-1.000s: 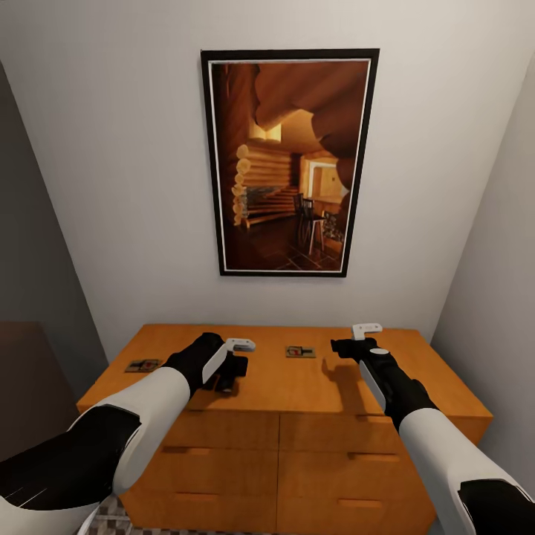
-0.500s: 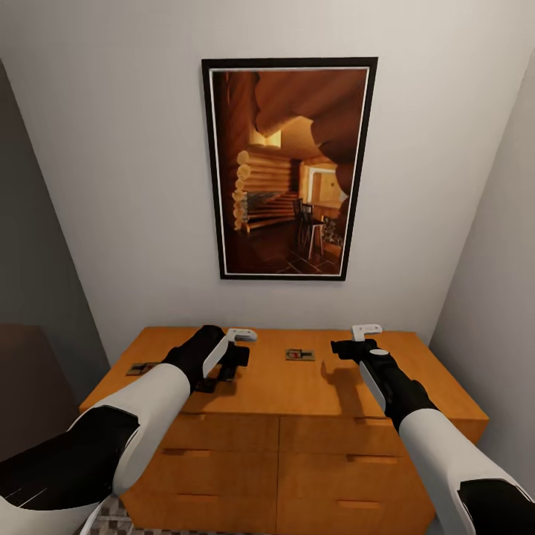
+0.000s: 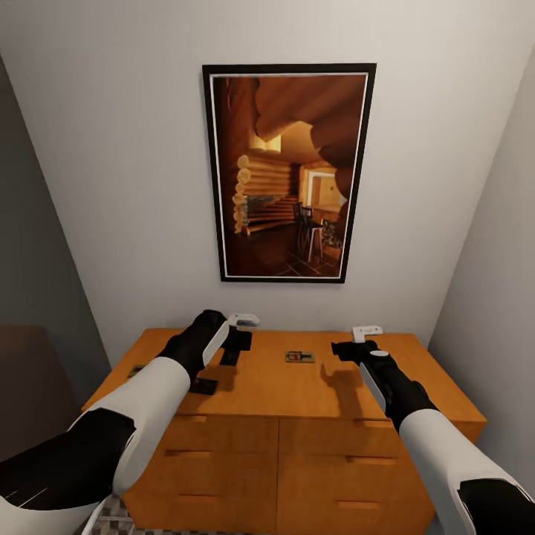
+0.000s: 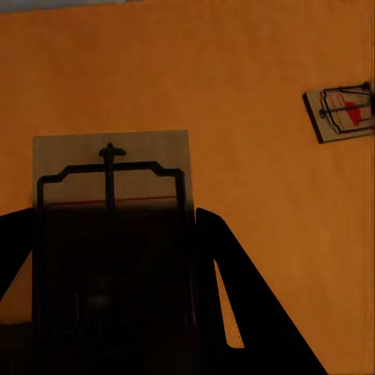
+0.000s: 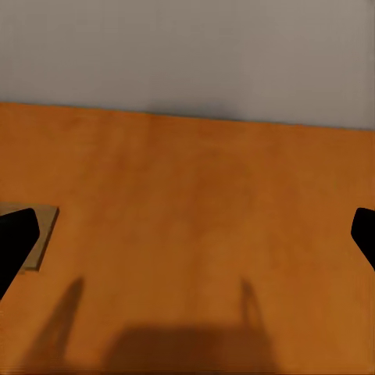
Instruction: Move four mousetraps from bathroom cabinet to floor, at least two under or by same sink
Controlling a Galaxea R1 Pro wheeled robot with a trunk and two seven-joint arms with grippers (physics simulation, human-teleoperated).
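The left end effector (image 4: 117, 312) is pinching a mousetrap (image 4: 112, 203) above the cabinet (image 3: 297, 386); the right end effector (image 3: 343, 348) is hovering spread near the back edge.

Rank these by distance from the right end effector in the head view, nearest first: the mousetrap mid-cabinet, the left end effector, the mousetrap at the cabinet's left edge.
From the right end effector:
1. Centre mousetrap, just to its left on the cabinet top.
2. Left end effector, further left, raised above the top and gripping a held mousetrap.
3. Edge mousetrap, at the far left edge, partly behind the left arm.
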